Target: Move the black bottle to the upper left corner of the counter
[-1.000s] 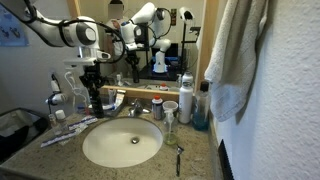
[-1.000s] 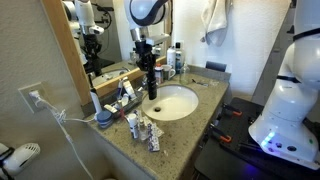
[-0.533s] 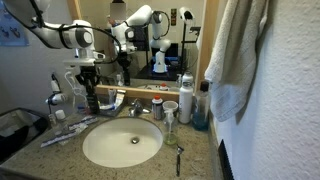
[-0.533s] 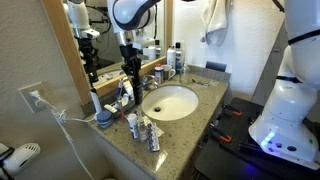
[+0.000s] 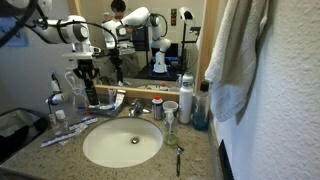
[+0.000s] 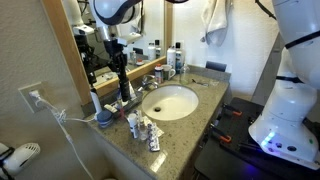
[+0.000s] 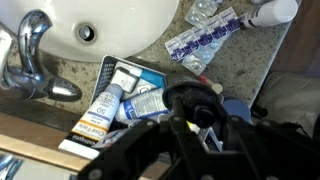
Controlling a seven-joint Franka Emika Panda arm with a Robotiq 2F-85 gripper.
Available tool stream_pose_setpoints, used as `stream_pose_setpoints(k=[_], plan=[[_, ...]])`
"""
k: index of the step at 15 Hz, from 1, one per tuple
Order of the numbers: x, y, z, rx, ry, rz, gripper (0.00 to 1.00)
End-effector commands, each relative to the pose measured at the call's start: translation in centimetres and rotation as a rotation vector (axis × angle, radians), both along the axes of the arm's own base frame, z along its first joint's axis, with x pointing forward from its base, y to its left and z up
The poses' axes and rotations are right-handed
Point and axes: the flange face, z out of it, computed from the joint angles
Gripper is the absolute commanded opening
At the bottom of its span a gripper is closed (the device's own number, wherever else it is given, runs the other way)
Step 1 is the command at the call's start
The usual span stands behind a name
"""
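Speckled stone counter (image 6: 186, 130), slim black bottle (image 6: 123, 88) upright

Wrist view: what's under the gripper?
The gripper holds the bottle over the counter. Visible beside it are sunscreen tubes and a blue round thing. The spot directly below is covered by the gripper itself.

place: bathroom | evidence: sink (image 5: 100, 142), faucet (image 5: 135, 108), wall mirror (image 5: 185, 45), hanging towel (image 5: 235, 55)

A wood-framed mirror (image 5: 165, 30) hangs beside a grey towel (image 5: 235, 55) and textured white wall (image 5: 290, 110).
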Motion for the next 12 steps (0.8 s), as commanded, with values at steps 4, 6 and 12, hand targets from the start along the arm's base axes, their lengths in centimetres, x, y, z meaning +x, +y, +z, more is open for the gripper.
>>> stream_pose_setpoints(k=[4, 6, 12], plan=[[4.0, 1.8, 0.0, 0.015, -0.059, 0.075, 0.11], [5.0, 1.7, -0.3, 0.027, -0.073, 0.089, 0.11], [7.3, 1.6, -1.4, 0.04, -0.09, 0.104, 0.1]])
